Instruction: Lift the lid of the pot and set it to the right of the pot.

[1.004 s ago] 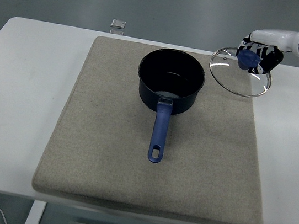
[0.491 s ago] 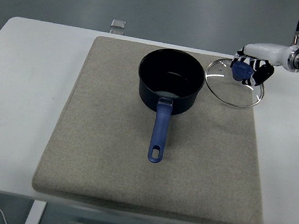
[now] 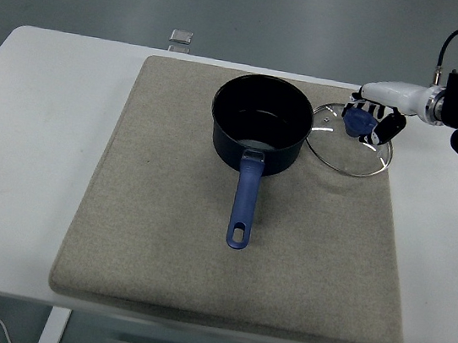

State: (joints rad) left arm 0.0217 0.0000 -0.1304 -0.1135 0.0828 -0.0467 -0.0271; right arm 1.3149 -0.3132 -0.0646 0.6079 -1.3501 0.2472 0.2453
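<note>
- Black-and-white right hand (image 3: 371, 116): you have it reaching in from the right edge, its fingers (image 3: 380, 127) curled around the blue knob (image 3: 357, 121) of the pot lid.
- Pot lid (image 3: 349, 141): clear glass with a metal rim. You will find it just right of the pot, over the far right part of the mat. Whether it rests on the mat or hangs just above it you cannot tell.
- Pot (image 3: 260, 123): dark blue, uncovered, upright on the far middle of the mat, its right side very close to the lid's left rim.
- Pot handle (image 3: 245, 199): blue, pointing toward the near edge, a hanging hole at its near end.
- Mat (image 3: 160, 239): grey-beige felt, covering most of the table's middle.
- Table (image 3: 30, 127): white, bare on both sides of the mat.
- Small clear item (image 3: 179, 38): at the far edge, left of the pot; too small for you to identify.
</note>
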